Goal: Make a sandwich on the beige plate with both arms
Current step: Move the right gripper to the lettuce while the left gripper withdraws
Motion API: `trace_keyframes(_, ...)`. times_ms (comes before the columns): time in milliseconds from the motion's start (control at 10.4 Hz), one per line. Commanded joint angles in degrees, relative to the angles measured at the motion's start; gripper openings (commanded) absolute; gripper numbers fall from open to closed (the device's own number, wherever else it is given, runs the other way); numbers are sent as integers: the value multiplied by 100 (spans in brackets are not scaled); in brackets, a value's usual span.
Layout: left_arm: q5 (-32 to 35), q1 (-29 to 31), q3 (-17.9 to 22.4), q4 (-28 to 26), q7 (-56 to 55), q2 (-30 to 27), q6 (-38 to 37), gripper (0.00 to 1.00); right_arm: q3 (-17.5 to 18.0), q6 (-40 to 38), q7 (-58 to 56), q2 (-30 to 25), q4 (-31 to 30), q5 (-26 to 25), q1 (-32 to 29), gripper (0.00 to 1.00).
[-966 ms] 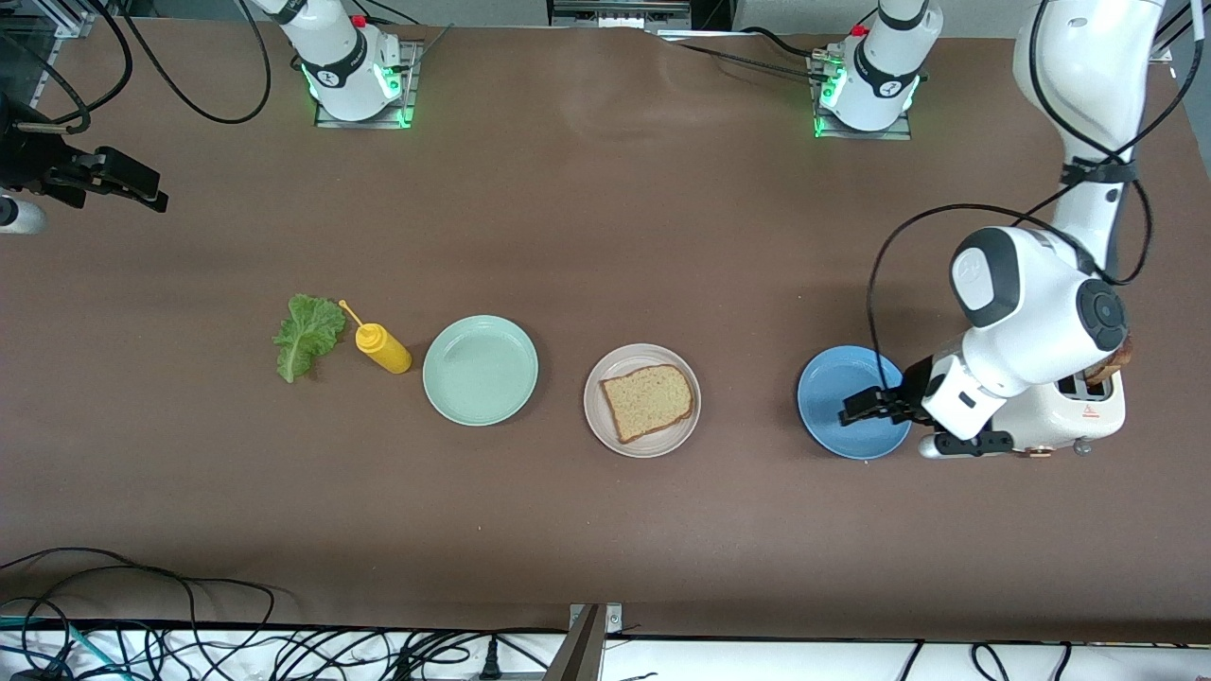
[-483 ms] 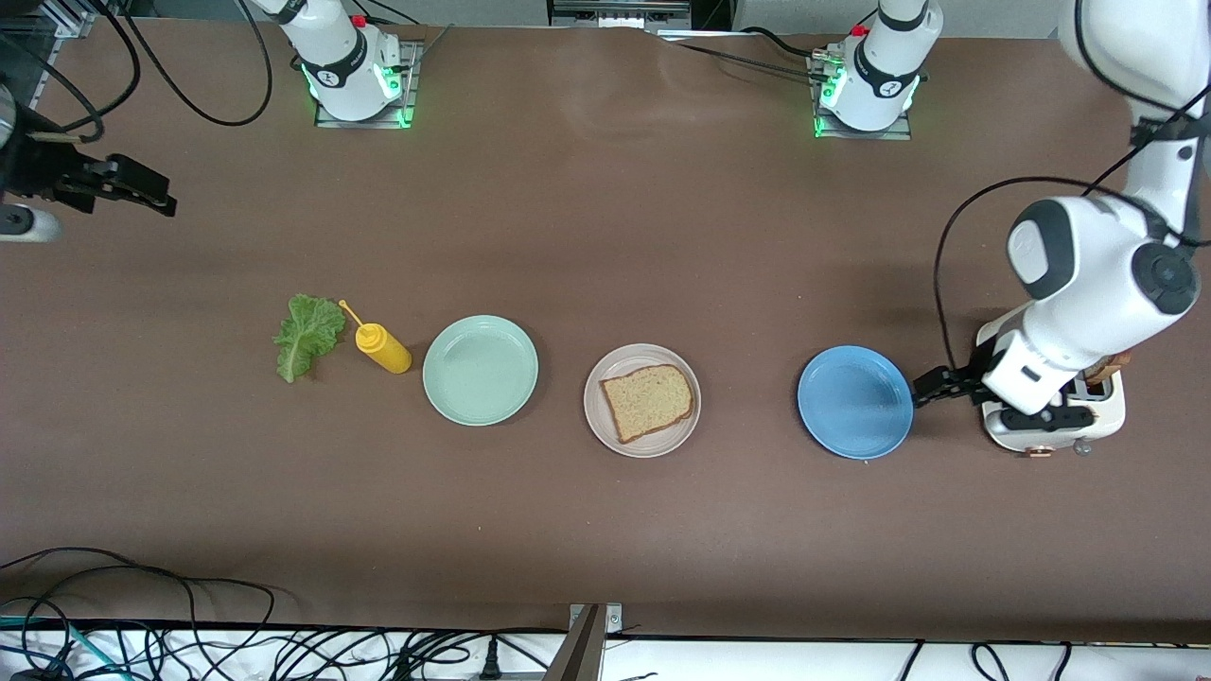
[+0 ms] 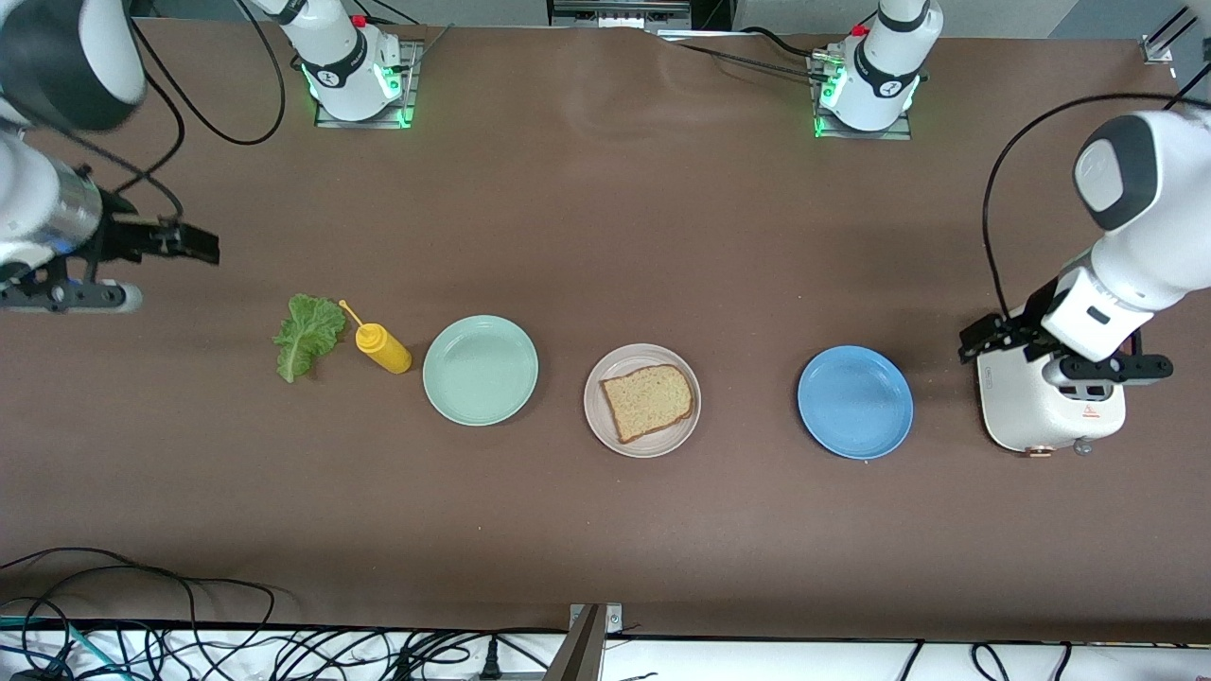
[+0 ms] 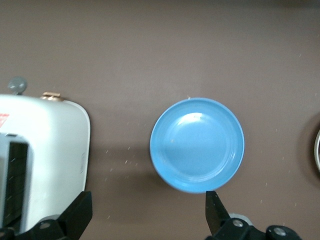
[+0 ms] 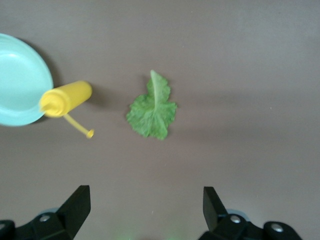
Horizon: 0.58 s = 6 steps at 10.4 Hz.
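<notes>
Brown bread slice [image 3: 649,401] flat on beige plate [image 3: 600,421], both grippers — left gripper [image 4: 147,212], right gripper [image 5: 145,210] — spread wide.

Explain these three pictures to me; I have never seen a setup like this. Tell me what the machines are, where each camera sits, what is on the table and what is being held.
Two white robot arms work at a brown table. One picture looks down from a high camera facing them; the other two come from cameras on each arm's wrist.

In a row lie a ruffled green lettuce leaf, a yellow squeeze bottle, a mint-green plate, the beige plate carrying one slice of brown bread, a blue plate and a white toaster.

The left gripper hangs open over the toaster's edge. The right gripper hangs open over bare table near the lettuce. Neither holds anything.
</notes>
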Motion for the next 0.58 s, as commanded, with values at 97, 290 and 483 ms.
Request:
trace_keyframes(97,225,84,-9,894,95,-100,-1380,100,-105,1680,50,-89,-1421,-122,-23,100)
trace_keyframes(290,216,75,-9,1011,69,-328,-1454,100,-219,3110,94,-1,-2369,-113,-31,100)
trace_keyframes(483,190,75,-35,1456,78,-373,-1943,100,-289,4237,95,463,-2777,-113,-31,100)
